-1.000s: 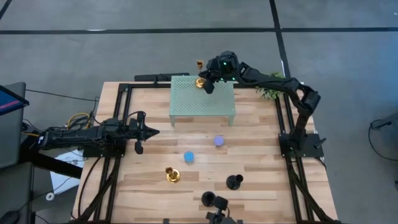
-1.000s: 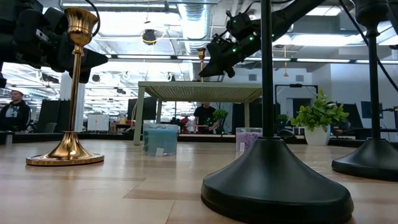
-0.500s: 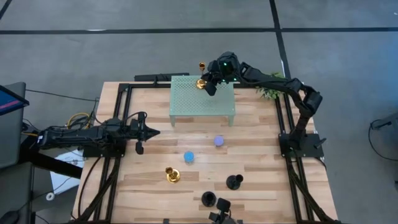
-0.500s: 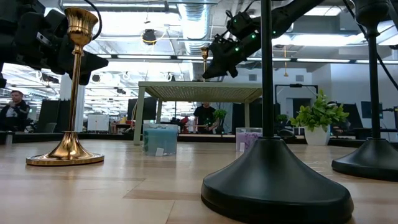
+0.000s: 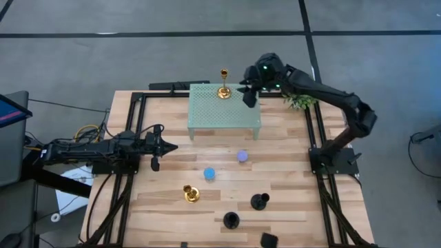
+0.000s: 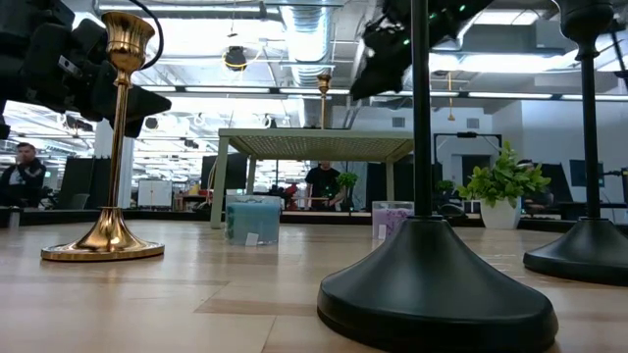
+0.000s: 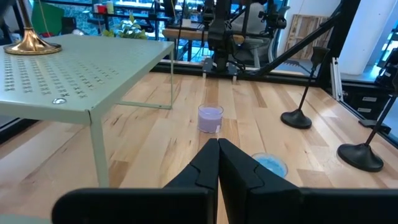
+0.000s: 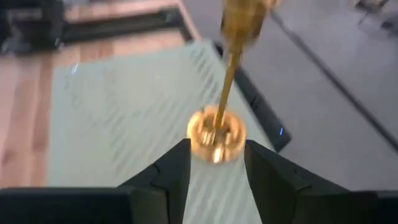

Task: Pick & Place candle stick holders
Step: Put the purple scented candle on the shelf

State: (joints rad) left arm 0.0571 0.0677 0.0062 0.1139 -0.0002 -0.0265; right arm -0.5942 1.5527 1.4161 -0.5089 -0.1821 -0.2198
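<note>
A gold candle stick holder (image 5: 224,89) stands upright by its round base (image 8: 216,134) on the pale green stand (image 5: 224,110), near the stand's far edge. My right gripper (image 5: 248,96) hovers open just to its right and above the stand top; its fingers (image 8: 177,168) are short of the base and touch nothing. On the table stand a second gold holder (image 5: 191,193), a blue jar candle, a purple jar candle and two black holders (image 5: 259,201) (image 5: 231,220). My left gripper (image 5: 167,145) waits shut at the left.
A small green plant (image 5: 298,102) sits at the far right corner, close to my right arm. Dark rails (image 5: 134,138) frame the table. In the low view the black holders (image 6: 432,284) stand near the front edge. Bare wood lies between the stand and the blue and purple jar candles.
My right gripper has opened and let go of the gold holder, which stays upright on the stand's far edge. The gripper has then drawn back up and toward the table's right edge.
</note>
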